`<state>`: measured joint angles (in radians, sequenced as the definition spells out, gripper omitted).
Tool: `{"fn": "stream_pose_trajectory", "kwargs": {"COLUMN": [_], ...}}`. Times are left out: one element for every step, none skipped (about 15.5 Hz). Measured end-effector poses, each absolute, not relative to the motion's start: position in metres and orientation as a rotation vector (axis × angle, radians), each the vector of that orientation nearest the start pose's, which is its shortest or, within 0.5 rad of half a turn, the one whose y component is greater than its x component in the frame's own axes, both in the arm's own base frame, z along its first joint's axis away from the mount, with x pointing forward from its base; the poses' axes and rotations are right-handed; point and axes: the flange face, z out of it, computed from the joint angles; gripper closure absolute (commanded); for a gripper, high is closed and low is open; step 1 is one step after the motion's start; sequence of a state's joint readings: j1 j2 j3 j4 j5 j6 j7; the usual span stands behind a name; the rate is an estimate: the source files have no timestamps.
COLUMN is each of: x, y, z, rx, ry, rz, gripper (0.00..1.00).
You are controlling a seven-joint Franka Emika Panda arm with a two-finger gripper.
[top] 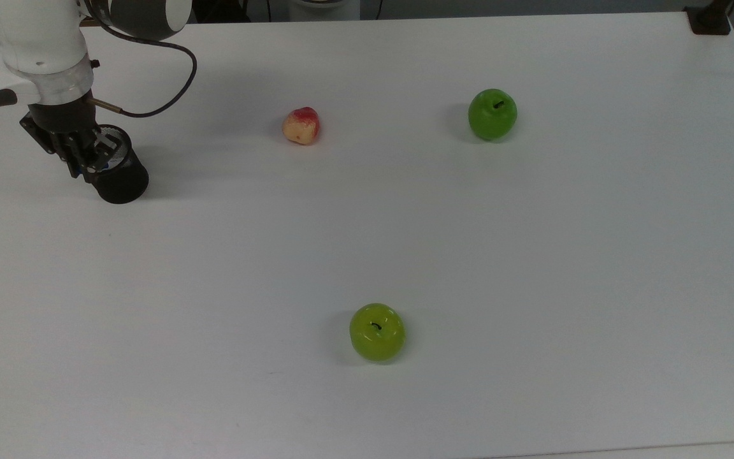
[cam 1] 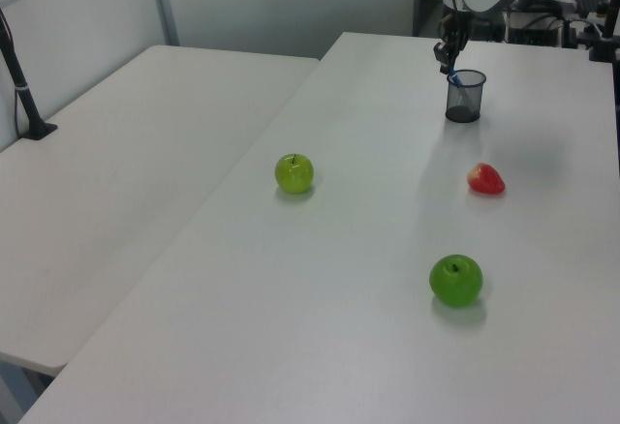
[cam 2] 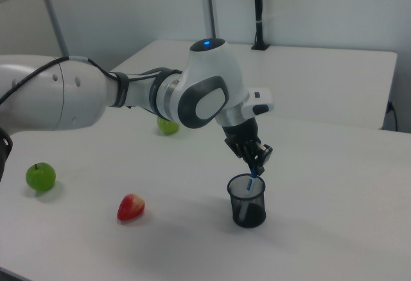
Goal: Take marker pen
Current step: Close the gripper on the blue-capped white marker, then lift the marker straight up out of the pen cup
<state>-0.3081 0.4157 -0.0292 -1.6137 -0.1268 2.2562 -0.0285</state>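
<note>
The marker pen (cam 2: 252, 174) stands tilted in a black mesh cup (cam 2: 248, 202); its blue cap sticks out above the rim and its white barrel shows through the mesh. My gripper (cam 2: 256, 161) points down over the cup and is shut on the blue cap. In the top view the gripper (top: 85, 163) is at the far left, over the rim of the cup (top: 121, 179), with a bit of the blue marker pen (top: 105, 167) beside its fingers. In the left view the gripper (cam 1: 447, 57) hangs above the cup (cam 1: 464, 98), with the marker pen (cam 1: 453, 79) leaning out.
On the white table (top: 532, 255) lie a red-and-yellow fruit (top: 301, 125), a dark green apple (top: 492, 114) and a yellow-green apple (top: 376, 331), all well apart from the cup. A black cable (top: 169, 89) loops from the wrist.
</note>
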Motion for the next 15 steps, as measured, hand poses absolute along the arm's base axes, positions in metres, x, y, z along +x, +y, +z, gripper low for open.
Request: {"fn": "stream_pose_trajectory", "kwargs": {"x": [0.654, 0.655, 0.655, 0.655, 0.655, 0.655, 0.655, 0.654, 0.653, 0.652, 0.65, 0.647, 0.645, 0.642, 0.639], "y": [-0.23, -0.231, -0.231, -0.231, -0.231, -0.232, -0.232, -0.231, -0.231, -0.23, -0.23, -0.229, -0.228, -0.227, -0.225], "z": [0.409, 0.409, 0.411, 0.414, 0.418, 0.424, 0.431, 0.441, 0.451, 0.463, 0.475, 0.488, 0.5, 0.512, 0.523], "rx": [-3.259, -3.259, -3.259, -3.259, -3.26, -3.259, -3.259, -3.259, -3.257, -3.255, -3.252, -3.248, -3.241, -3.229, -3.217], "ry": [0.386, 0.386, 0.387, 0.388, 0.389, 0.39, 0.392, 0.393, 0.396, 0.398, 0.401, 0.404, 0.409, 0.417, 0.424], "rz": [-0.332, -0.334, -0.34, -0.348, -0.359, -0.374, -0.393, -0.417, -0.441, -0.472, -0.501, -0.533, -0.563, -0.593, -0.621], "gripper": [1.0, 1.0, 1.0, 1.0, 1.0, 1.0, 1.0, 1.0, 1.0, 1.0, 1.0, 1.0, 1.0, 1.0, 1.0]}}
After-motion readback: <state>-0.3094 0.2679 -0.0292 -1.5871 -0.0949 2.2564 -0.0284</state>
